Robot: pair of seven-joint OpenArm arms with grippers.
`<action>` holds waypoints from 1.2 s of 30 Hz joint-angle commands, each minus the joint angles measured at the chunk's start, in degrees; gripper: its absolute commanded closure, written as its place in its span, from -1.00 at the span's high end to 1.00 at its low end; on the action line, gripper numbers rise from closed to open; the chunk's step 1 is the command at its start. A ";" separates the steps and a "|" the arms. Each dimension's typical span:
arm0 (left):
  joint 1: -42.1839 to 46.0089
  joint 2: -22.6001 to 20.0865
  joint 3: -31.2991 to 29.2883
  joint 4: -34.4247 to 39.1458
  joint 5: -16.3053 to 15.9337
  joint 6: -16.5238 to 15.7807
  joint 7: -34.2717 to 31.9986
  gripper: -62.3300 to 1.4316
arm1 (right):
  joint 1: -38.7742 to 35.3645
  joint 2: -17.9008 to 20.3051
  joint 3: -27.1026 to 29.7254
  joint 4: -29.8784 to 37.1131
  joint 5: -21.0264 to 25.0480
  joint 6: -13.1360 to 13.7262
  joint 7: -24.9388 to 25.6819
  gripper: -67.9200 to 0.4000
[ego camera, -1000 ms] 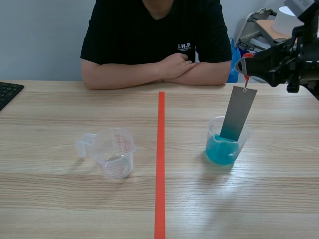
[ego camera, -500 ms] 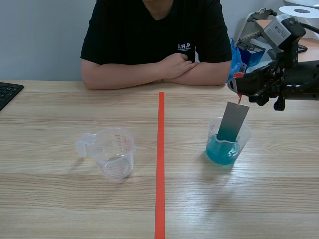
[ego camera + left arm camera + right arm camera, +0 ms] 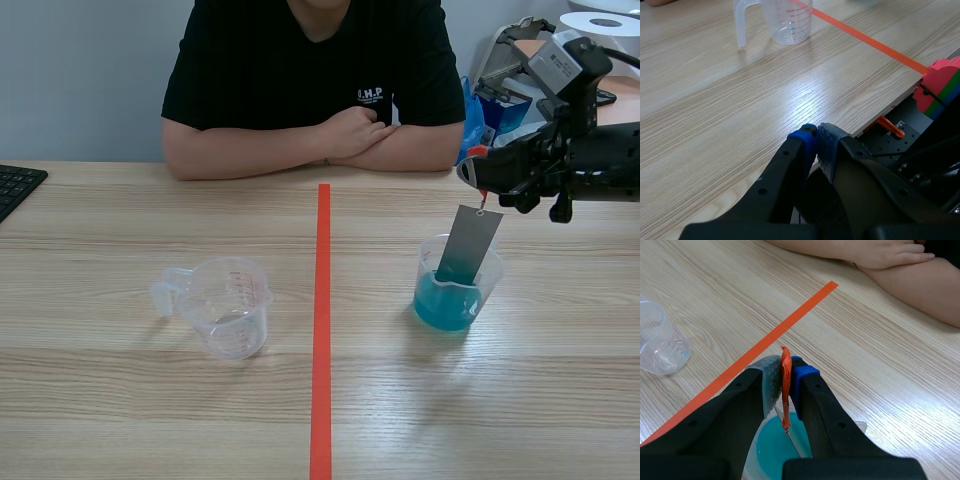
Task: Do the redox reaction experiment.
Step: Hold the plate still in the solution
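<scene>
A grey metal strip [image 3: 467, 248] hangs from an orange-red tab [image 3: 785, 375], its lower end dipped in the blue liquid of a clear cup [image 3: 455, 285] on the table's right half. My right gripper [image 3: 478, 178] is above that cup, shut on the tab [image 3: 480, 190]. In the right wrist view the gripper [image 3: 785, 371] pinches the tab over the blue liquid [image 3: 775, 447]. An empty clear measuring cup [image 3: 228, 305] stands left of the tape line. My left gripper [image 3: 816, 140] is shut on nothing near the table's front edge, well short of the measuring cup [image 3: 785, 20].
A person rests folded arms [image 3: 330, 140] on the far edge of the table. An orange-red tape line [image 3: 322, 320] runs down the middle. A keyboard corner [image 3: 15, 185] lies at far left. Equipment sits behind the right arm.
Over the last second my right gripper came down, lowering the metal strip deeper into the blue cup. It has held still for the last half second.
</scene>
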 commanded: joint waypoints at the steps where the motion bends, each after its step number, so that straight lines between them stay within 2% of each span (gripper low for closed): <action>1: 0.20 -0.61 -0.48 0.24 -0.61 0.37 -1.03 -0.86 | 0.81 0.66 0.00 0.22 -0.20 0.46 0.42 -0.95; 24: 0.20 -0.61 -0.48 0.24 -0.63 0.37 -1.05 -0.86 | 0.81 0.79 0.00 0.22 -0.17 0.46 0.33 -0.95; 36: 0.20 -0.61 -0.48 0.24 -0.61 0.37 -1.05 -0.86 | 0.81 0.83 0.33 1.75 0.28 0.46 -2.43 -0.95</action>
